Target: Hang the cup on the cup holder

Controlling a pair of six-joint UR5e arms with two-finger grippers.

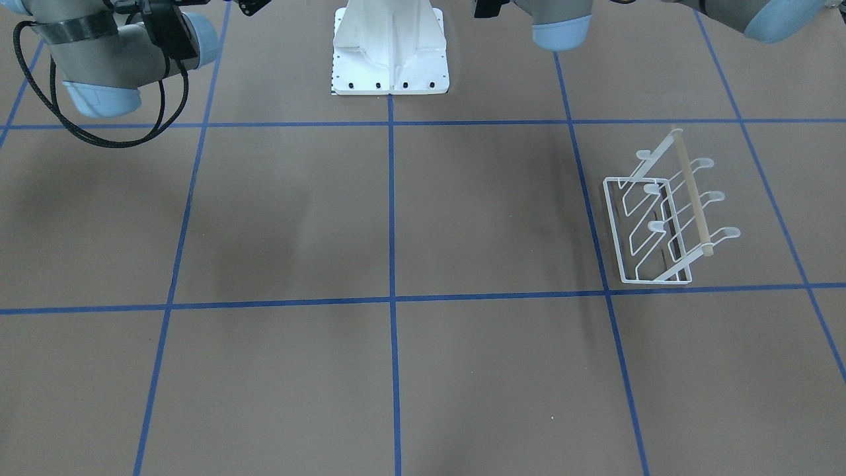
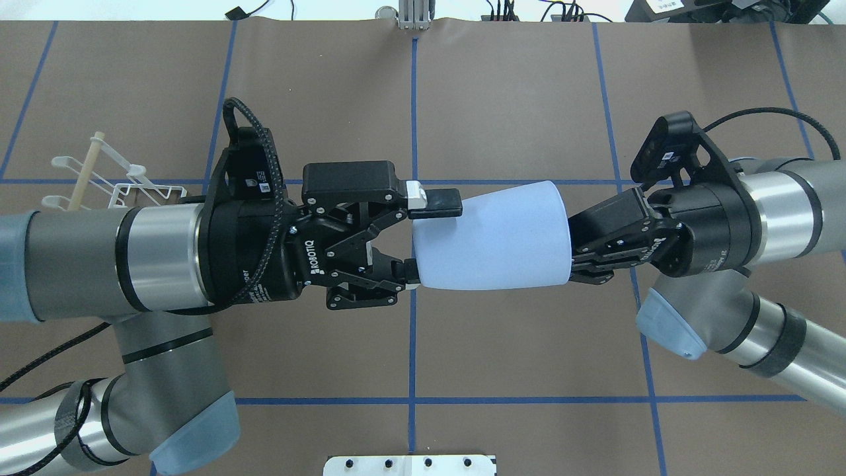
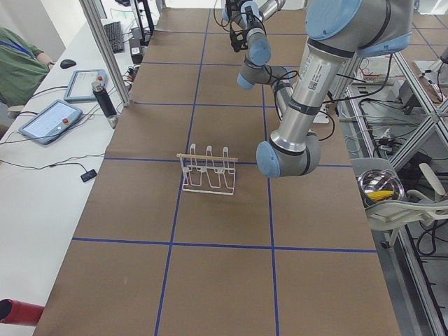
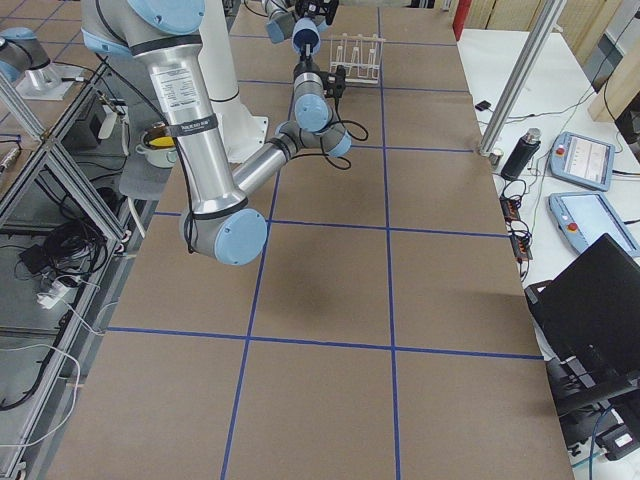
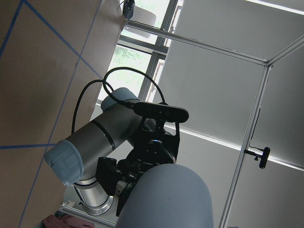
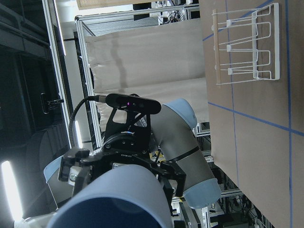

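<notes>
The light blue cup [image 2: 492, 238] lies on its side in mid-air between my two grippers, wide rim toward my right arm. My right gripper [image 2: 574, 254] is shut on the cup's rim. My left gripper [image 2: 433, 237] is open, with one finger [image 2: 436, 203] on each side of the cup's narrow base. The cup also fills the bottom of the left wrist view [image 5: 166, 199] and of the right wrist view [image 6: 114, 199]. The white wire cup holder [image 1: 661, 211] stands on the table with bare prongs, far below on my left side. My left arm partly hides it from overhead [image 2: 99, 175].
The robot's white base plate [image 1: 390, 66] is at the table's near edge. Blue tape lines grid the brown table. Off the table there are tablets [image 3: 52, 119] and a person on the operators' side, and a metal bowl [image 3: 380, 187] on a shelf.
</notes>
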